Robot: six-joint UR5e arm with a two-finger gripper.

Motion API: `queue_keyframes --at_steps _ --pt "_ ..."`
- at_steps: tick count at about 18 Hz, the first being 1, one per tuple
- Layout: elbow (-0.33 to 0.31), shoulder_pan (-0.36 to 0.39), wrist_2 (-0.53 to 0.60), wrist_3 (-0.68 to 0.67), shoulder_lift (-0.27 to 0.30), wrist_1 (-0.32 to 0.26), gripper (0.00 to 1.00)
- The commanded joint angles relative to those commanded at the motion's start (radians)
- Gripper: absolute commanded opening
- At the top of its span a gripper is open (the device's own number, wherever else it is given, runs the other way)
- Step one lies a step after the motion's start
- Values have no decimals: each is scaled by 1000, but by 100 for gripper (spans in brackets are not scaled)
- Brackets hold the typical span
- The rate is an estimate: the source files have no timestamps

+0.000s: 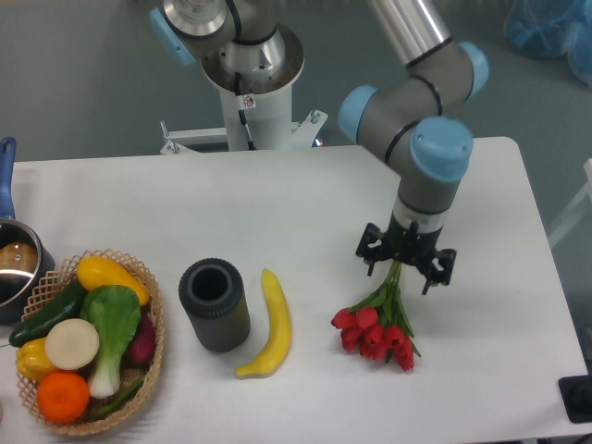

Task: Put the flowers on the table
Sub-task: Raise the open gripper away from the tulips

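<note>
My claw (pixel 405 266) points straight down, open, letting go of the green stems of the flowers (pixel 376 331); red heads splay out below it toward the table's (pixel 481 370) front edge, right half; whether they touch the surface, cannot tell; banana (pixel 268 325) and dark cylinder (pixel 215 304) left of them; vegetable basket (pixel 91 340) near the front-left corner.

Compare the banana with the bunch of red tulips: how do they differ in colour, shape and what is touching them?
The banana is plain yellow; the flowers are red heads on green stems.
The banana is one smooth curved piece; the flowers are many stems bundled, fanning into separate heads.
The banana lies free beside the dark cylinder; the flowers' stems run up toward the open gripper.
Both are over the white table, lengthwise roughly toward the camera.
</note>
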Motion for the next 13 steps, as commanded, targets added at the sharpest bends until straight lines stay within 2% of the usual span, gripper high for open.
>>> queue_keyframes --at_steps 4,9,13 --pt "-3 8 -3 182 0 -11 100" --pt "-12 55 -11 341 26 -17 100" --pt "-15 69 -12 356 31 -17 100"
